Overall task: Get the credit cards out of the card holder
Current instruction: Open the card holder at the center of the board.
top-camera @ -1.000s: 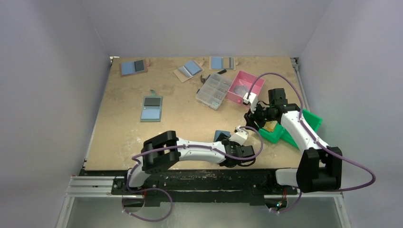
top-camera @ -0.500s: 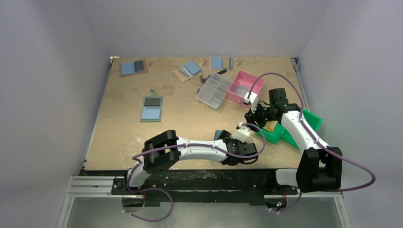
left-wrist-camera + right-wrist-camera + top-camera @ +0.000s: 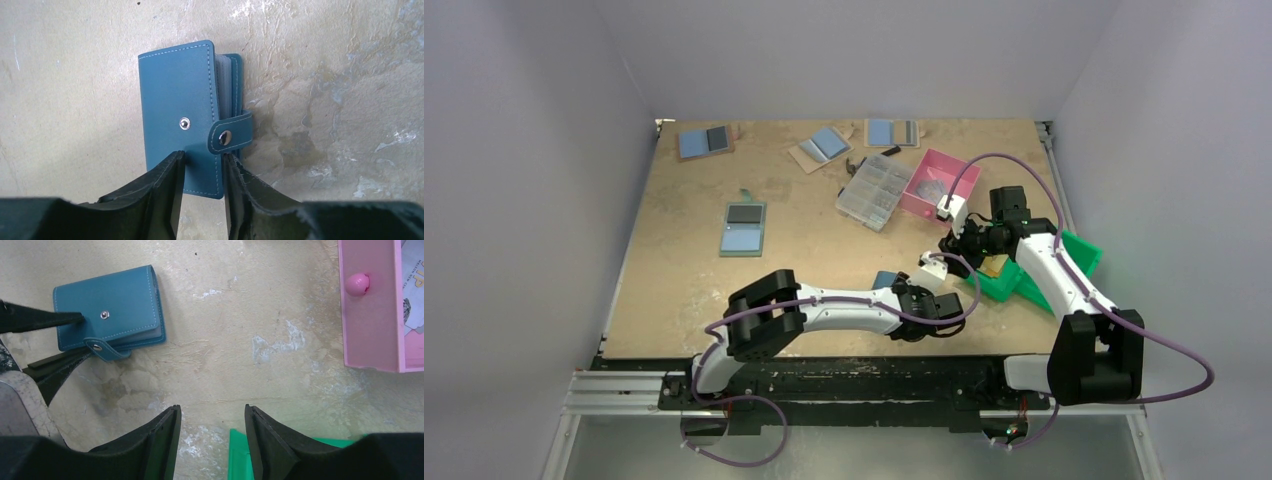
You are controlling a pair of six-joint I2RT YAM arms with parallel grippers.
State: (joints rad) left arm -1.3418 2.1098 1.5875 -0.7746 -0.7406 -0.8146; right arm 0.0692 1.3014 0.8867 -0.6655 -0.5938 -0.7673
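Left tool (image 3: 204,160) is straddling near edge of the closed holder (image 3: 175,100) by its strap (image 3: 231,134); can't tell if it's gripping. Holder is lying centre-frame on the tabletop (image 3: 325,125). Right tool (image 3: 212,415) is hovering open, empty.

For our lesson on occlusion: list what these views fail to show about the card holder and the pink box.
Credit cards: left wrist view, hidden by the card holder's folded cover.
Holder's near edge: same view, behind the left gripper.
Pink box contents: right wrist view, cut off by the edge.
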